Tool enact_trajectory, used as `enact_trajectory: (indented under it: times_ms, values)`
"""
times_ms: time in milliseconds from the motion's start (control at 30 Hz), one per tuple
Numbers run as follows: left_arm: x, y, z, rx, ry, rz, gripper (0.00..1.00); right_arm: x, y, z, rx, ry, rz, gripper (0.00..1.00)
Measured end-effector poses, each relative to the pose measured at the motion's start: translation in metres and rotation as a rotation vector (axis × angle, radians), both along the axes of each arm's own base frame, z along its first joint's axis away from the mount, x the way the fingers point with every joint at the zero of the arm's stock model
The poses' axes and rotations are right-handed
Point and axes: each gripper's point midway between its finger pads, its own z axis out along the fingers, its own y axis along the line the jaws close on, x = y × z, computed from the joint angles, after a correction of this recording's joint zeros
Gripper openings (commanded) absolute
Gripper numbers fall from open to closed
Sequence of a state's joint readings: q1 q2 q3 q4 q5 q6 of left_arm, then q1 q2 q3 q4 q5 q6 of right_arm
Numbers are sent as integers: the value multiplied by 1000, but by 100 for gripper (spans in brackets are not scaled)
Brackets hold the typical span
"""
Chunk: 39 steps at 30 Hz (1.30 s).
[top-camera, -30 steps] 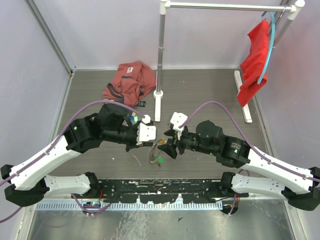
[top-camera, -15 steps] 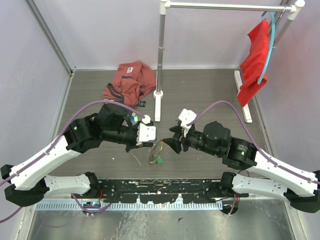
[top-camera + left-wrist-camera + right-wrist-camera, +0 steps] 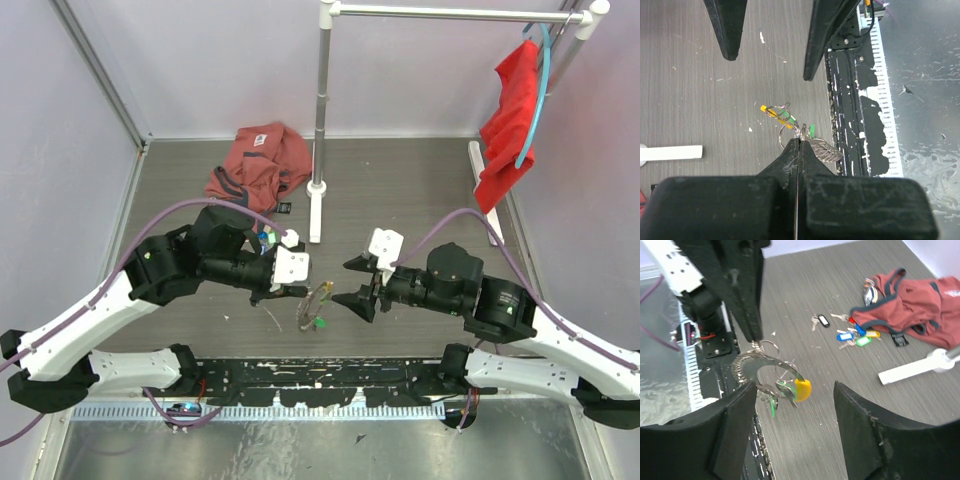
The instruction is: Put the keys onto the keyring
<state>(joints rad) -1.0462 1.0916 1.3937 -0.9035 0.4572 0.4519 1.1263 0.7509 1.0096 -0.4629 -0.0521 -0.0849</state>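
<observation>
My left gripper (image 3: 292, 290) is shut on the keyring (image 3: 314, 303) and holds it above the table. The keyring is a thin metal loop with small silvery rings, a yellow-orange tag (image 3: 803, 388) and green tags. In the left wrist view the shut fingertips (image 3: 799, 144) pinch the ring (image 3: 812, 145). My right gripper (image 3: 360, 288) is open and empty, just right of the keyring. In the right wrist view its open gripper (image 3: 795, 390) frames the hanging ring (image 3: 760, 365) without touching it. Loose tagged keys (image 3: 856, 336) lie by the red cloth, and partly hidden behind my left arm (image 3: 265, 238).
A red garment (image 3: 260, 160) lies at the back left. A metal stand pole (image 3: 320, 110) with a white foot (image 3: 316, 215) rises behind the grippers. Another red cloth (image 3: 510, 120) hangs at the right. A black strip (image 3: 330, 375) runs along the near edge.
My right gripper has drawn back to the right, away from the keyring, and stands open. My left gripper has kept hold of the ring almost in place.
</observation>
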Motion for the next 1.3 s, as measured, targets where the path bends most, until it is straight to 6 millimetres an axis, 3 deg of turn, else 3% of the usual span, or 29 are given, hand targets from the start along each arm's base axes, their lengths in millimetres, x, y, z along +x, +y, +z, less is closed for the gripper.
enact_trajectory:
  times_ms: [167, 400, 733, 1033, 1300]
  values:
    - [-8, -1, 12, -28, 14, -40, 0, -14, 4, 15, -2, -38, 104, 69]
    - [-19, 0, 17, -25, 34, -103, 0, -31, 15, 7, -47, -89, 264, 68]
    - [-33, 3, 27, -33, 44, -185, 0, -38, 38, -11, -105, -94, 395, 62]
    - [-39, 6, 24, -17, 54, -217, 0, -45, 49, -3, -96, -98, 468, 34]
    - [-39, 6, 24, -15, 52, -217, 0, -54, 51, -2, -98, -74, 523, 22]
